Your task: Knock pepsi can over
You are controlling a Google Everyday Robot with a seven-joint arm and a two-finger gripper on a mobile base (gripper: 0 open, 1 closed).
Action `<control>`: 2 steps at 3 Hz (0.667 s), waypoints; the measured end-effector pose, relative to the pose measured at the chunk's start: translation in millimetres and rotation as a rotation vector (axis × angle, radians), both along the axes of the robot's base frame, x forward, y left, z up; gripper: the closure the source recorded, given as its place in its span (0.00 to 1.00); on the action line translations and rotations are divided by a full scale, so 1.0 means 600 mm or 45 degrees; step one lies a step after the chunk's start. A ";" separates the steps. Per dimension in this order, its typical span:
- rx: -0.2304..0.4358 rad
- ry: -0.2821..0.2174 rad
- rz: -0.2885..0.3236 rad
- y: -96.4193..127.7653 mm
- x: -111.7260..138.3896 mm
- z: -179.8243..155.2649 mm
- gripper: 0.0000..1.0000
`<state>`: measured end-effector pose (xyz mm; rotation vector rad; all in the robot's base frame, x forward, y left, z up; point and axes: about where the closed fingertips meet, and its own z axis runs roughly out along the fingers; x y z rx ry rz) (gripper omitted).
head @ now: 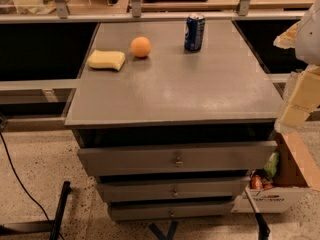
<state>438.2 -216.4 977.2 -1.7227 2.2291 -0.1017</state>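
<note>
On the worktop (175,89), far side: noted pepsi can (194,31) upright, long axis vertical, right of orange ball (141,47). Located pincer (296,109) off the worktop's right edge, close by; judged can ahead and leftward of it. Pincer fully open.

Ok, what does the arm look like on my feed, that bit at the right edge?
Only a slice shows at the right edge of the view. Up top is a rounded grey-white arm shell. Below it is the hand, made of blocky cream-yellow stacked segments. No cables or markings show on either.
</note>
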 end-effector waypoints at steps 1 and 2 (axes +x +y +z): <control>0.000 0.000 0.000 0.000 0.000 0.000 0.00; 0.043 -0.018 -0.006 0.009 0.034 0.006 0.00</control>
